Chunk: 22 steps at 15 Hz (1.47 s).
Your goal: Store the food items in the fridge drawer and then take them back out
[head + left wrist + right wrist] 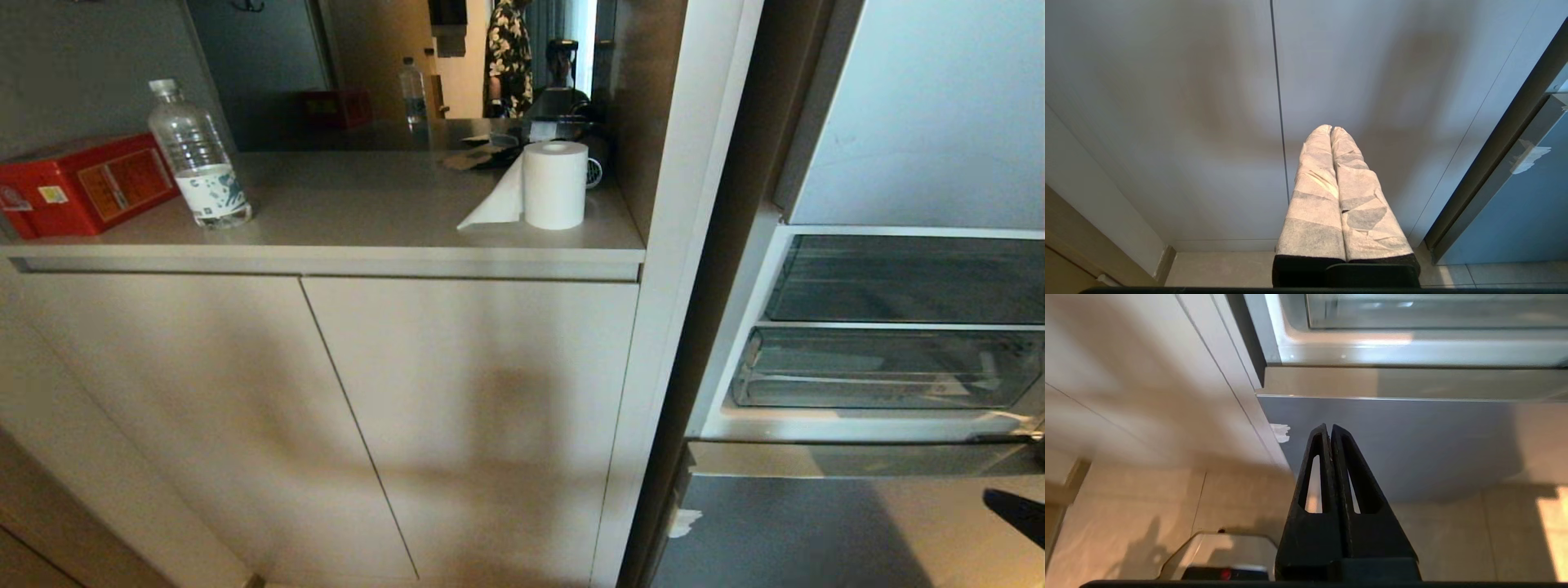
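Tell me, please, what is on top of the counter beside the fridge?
On the counter stand a red box, a water bottle and a paper roll with a loose sheet. Dark items behind the roll are partly hidden and cannot be identified.

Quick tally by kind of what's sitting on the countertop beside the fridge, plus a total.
Clear plastic water bottle: 1
Red rectangular box: 1
White paper towel roll: 1
Total: 3, leaving out dark, unclear items behind the roll and mirror reflections.
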Available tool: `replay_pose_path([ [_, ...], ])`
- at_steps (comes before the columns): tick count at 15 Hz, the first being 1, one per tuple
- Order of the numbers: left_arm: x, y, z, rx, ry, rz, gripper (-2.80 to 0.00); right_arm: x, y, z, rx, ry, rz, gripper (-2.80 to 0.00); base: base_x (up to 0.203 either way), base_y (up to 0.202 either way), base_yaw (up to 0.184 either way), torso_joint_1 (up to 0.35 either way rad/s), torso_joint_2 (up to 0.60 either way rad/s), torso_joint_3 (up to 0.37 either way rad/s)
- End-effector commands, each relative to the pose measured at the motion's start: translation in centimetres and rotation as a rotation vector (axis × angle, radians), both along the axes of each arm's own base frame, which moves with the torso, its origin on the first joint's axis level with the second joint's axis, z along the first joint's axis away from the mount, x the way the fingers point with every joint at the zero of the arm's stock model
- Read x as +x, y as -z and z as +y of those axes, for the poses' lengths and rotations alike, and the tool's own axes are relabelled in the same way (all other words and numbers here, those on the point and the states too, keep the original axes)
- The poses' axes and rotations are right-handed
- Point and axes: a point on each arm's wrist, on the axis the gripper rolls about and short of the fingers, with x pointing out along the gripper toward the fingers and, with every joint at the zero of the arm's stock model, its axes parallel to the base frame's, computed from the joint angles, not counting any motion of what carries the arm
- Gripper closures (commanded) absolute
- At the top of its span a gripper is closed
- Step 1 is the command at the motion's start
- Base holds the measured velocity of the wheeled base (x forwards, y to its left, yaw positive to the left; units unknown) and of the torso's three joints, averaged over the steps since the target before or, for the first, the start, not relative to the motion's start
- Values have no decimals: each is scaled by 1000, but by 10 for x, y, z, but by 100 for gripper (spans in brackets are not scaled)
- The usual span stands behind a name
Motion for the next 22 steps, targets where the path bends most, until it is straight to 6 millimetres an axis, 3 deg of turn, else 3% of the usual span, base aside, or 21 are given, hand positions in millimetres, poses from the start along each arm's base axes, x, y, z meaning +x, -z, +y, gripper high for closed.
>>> replay_pose_path([
  [1, 0, 0, 0, 0, 0, 2, 0, 69, 31, 1, 4, -5, 180, 0, 0, 0, 0, 0, 0, 0],
  [4, 0, 0, 0, 0, 1, 2, 0, 117, 57, 2, 9, -13, 138, 0, 0, 0, 0, 0, 0, 0],
  [8, 0, 0, 0, 0, 0, 2, 0, 152, 90, 8, 13, -34, 17, 0, 0, 0, 0, 0, 0, 0],
  [9, 0, 0, 0, 0, 0, 2, 0, 157, 98, 10, 13, -40, -7, -280, 0, 0, 0, 0, 0, 0],
  [13, 0, 0, 0, 0, 0, 2, 0, 174, 118, 17, 34, -55, -86, -280, 0, 0, 0, 0, 0, 0],
  [22, 0, 0, 0, 0, 0, 2, 0, 199, 100, 20, 49, -54, -211, -280, 0, 0, 0, 0, 0, 0],
])
